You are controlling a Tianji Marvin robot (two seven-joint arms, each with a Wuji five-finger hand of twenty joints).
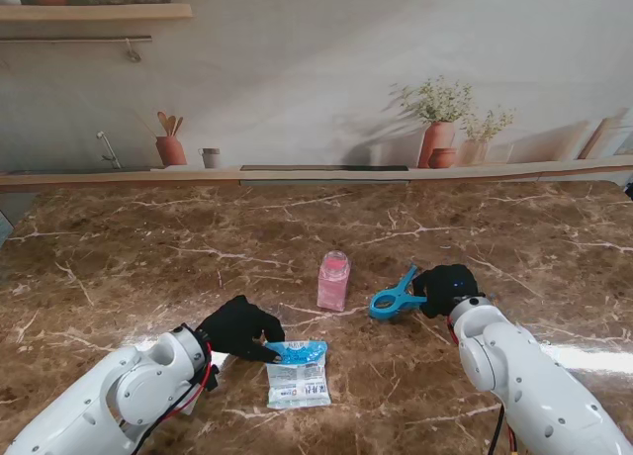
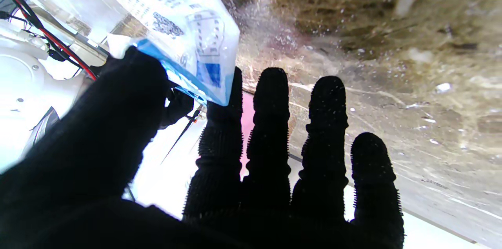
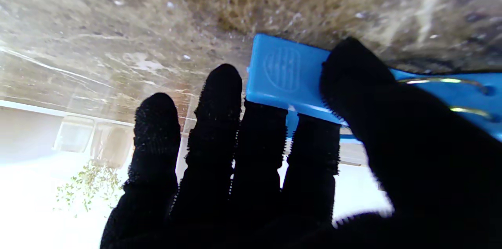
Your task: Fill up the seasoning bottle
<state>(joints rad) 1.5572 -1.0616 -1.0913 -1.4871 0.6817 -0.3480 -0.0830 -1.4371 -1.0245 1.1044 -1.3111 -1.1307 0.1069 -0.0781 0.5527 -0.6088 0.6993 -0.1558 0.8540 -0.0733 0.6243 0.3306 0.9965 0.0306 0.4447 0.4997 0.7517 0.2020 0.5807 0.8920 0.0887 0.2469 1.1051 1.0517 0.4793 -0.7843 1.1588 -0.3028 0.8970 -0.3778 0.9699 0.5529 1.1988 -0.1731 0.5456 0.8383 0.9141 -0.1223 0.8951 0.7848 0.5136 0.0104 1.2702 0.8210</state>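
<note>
1. Marble table (image 1: 119,257) has wide bare room on the far side and to the left; the items sit clustered mid-near.
2. Seasoning bottle (image 1: 333,280) stands upright at centre, pink, translucent, top looks open.
3. Refill pouch (image 1: 298,373) is held tilted near-left of the bottle, long axis near-far, blue end far, white label end near.
4. Left hand (image 1: 238,327) pinches the pouch's blue end between thumb and index; other fingers extended.
5. Right hand (image 1: 447,288) clamps one handle of the blue clip (image 1: 395,298), whose ring end points left toward the bottle.

2 glossy white arms (image 1: 119,386), black knit-gloved hands (image 1: 237,326), red and black cables (image 1: 193,394).
</note>
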